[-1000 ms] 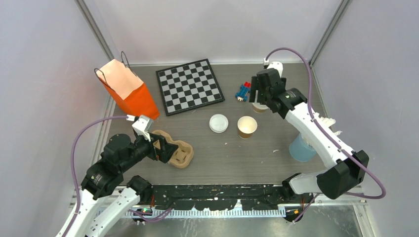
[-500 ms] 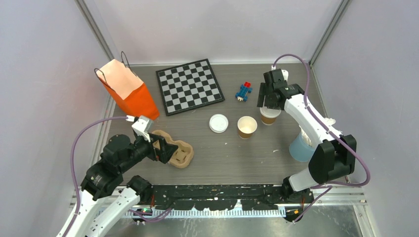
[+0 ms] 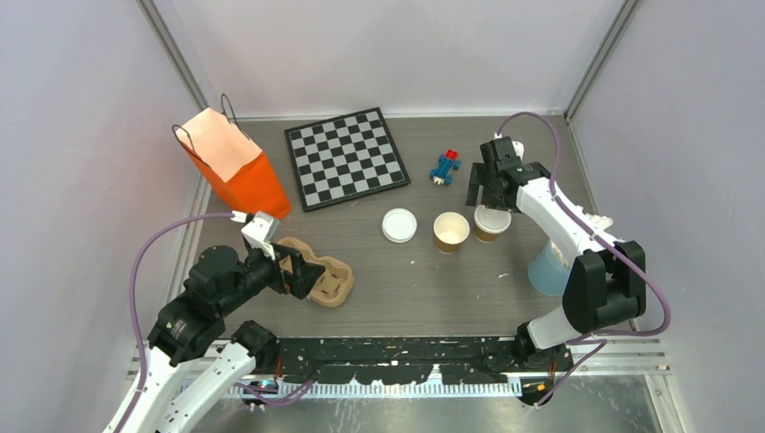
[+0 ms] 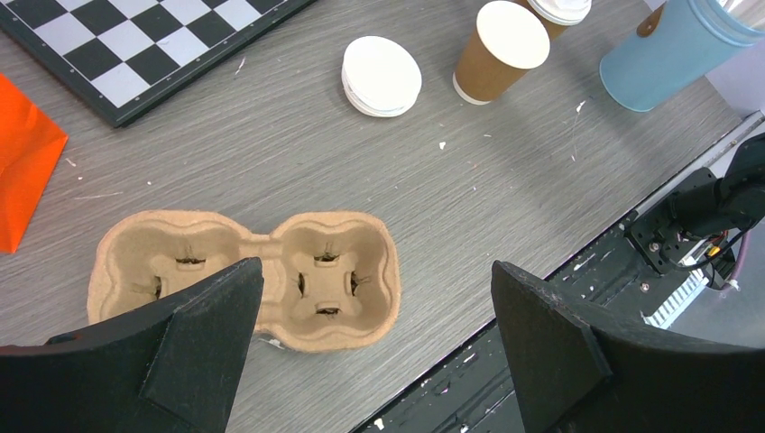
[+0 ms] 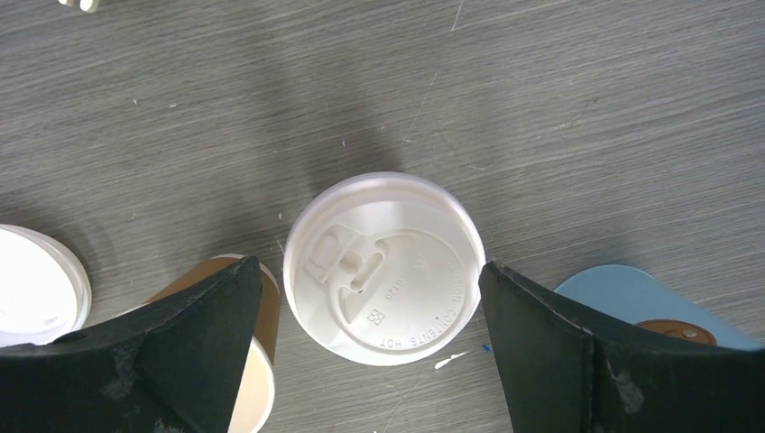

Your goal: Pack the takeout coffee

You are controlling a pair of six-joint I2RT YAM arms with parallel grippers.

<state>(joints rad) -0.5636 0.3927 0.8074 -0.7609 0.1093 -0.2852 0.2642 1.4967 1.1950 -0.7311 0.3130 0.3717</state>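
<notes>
Left hand (image 3: 302, 273) hovers right over pulp tray (image 4: 271, 245), fingers wide apart, nothing in them. Probably parked there to steady the tray once cups come. Tray sits on counter (image 3: 406, 289), both of its 2 wells empty, so nothing is packed yet. Far right of tray, blue tumbler (image 3: 548, 269), not part of the job.

Behind-right of tray: loose lid (image 3: 400, 225) flat on counter, then open cup (image 3: 451, 232) upright, then lidded cup (image 5: 383, 268) just beside it, farthest from tray. The 2 cups and the lid are bunched, likely so the lid can cap the open cup.

Right hand (image 5: 365, 271) is above lidded cup, fingers spread, 1 each side of the lid, no squeeze visible. Cup stands on its own.

Farther back from tray: toy (image 3: 444, 167), chessboard (image 3: 347, 158). Orange bag (image 3: 239, 171) is behind-left of tray, likely the final destination.
</notes>
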